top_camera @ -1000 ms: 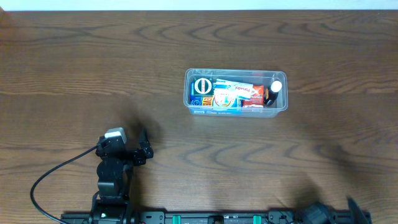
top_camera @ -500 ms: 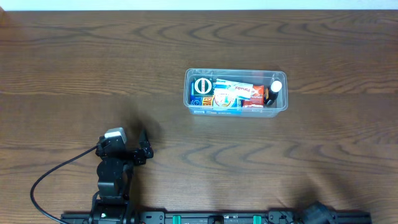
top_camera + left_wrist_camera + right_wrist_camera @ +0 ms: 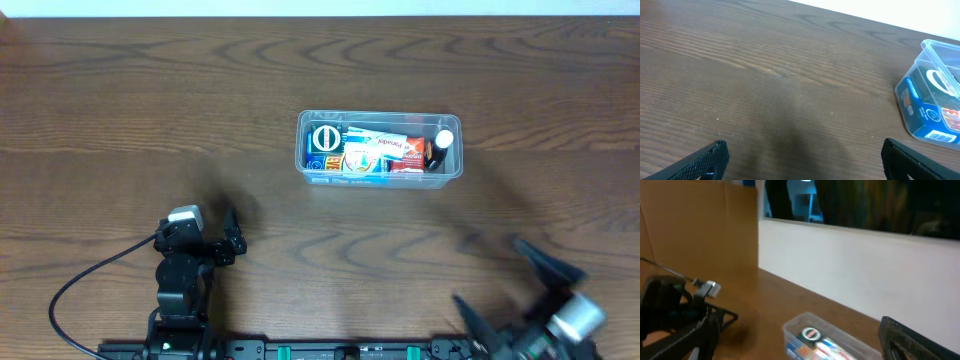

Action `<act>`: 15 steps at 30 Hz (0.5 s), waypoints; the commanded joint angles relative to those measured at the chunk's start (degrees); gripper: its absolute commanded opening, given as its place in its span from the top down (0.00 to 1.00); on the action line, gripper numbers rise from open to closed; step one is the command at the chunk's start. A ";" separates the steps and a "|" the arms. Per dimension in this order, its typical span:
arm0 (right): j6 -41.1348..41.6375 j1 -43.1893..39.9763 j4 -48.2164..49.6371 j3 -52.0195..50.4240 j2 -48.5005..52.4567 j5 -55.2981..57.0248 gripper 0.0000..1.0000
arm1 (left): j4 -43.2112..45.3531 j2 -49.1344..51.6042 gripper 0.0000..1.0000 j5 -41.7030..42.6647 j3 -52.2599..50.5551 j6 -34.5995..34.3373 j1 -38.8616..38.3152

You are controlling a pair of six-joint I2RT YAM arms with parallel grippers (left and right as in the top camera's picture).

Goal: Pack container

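One clear plastic container (image 3: 452, 172) sits on the desk (image 3: 120, 120) a little right of centre and toward the far edge, well apart from both arms. It is already filled with a round black-and-white labelled item (image 3: 324, 139) at its left end, a red-and-white carton (image 3: 388, 150) along the middle and a dark bottle with a white cap (image 3: 443, 140) at its right end. The tub looks thin-walled and light, and with that load it would probably flex if squeezed mid-wall. Its smooth sides look slippery, so the rim or a short end wall near a rounded corner seems the safest place to take hold. No lid is in view. The left claw (image 3: 233, 238) rests low near the front left of the desk, jaws spread wide, holding and touching nothing. The right claw (image 3: 510, 290) hangs at the front right, raised and tilted toward the tub, likewise fully spread and empty.
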 commanded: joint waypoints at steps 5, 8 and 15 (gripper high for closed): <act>11.02 -0.22 13.33 -15.63 -0.20 -1.53 0.01 | -2.03 0.02 0.02 -0.87 -1.25 0.39 -0.22; 13.03 -0.22 17.42 -20.44 -0.20 -1.51 0.01 | -2.03 0.02 0.02 -0.90 -1.25 0.39 -0.22; 14.19 -0.22 22.58 -27.71 -0.20 -1.51 0.01 | -2.03 0.02 0.02 -0.87 -1.25 0.39 -0.22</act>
